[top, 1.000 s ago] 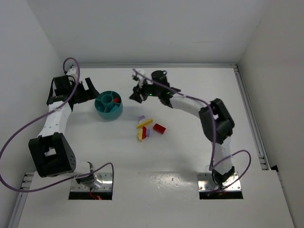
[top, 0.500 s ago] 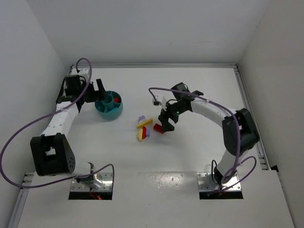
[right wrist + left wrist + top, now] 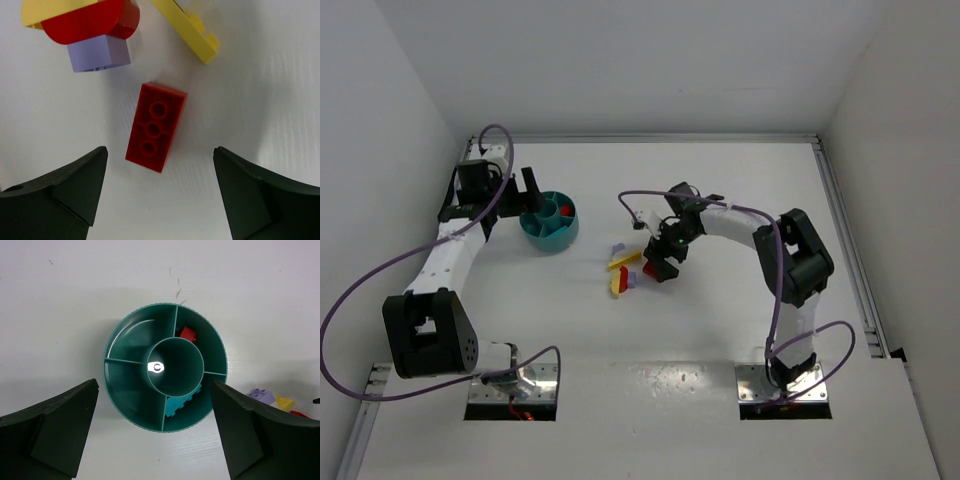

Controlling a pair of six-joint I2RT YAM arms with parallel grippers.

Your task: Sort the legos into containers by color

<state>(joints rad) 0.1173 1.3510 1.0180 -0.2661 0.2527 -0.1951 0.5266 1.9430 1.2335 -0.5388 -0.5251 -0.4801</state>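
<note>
The round teal bowl (image 3: 549,224) with its containers stands at the left; in the left wrist view its rim (image 3: 114,390) shows, with a red lego (image 3: 188,333) in one compartment and a teal lego (image 3: 183,400) in another. My left gripper (image 3: 153,382) hangs open above the bowl, holding nothing. My right gripper (image 3: 160,149) is open just above a red brick (image 3: 156,126) that lies studs-down on the table, the brick's near end between the fingertips. In the top view this gripper (image 3: 660,262) partly hides the brick (image 3: 651,270).
Beside the red brick lie a red rounded piece (image 3: 95,22) on a lilac block (image 3: 99,52) and a yellow bar (image 3: 187,30). From above the pile (image 3: 623,268) lies right of the bowl. White walls close in the table.
My right arm swung from beside the bowl to the pile, its jaws opened, and it now sits lower over the red brick. The left gripper moved over the bowl, then stayed.
</note>
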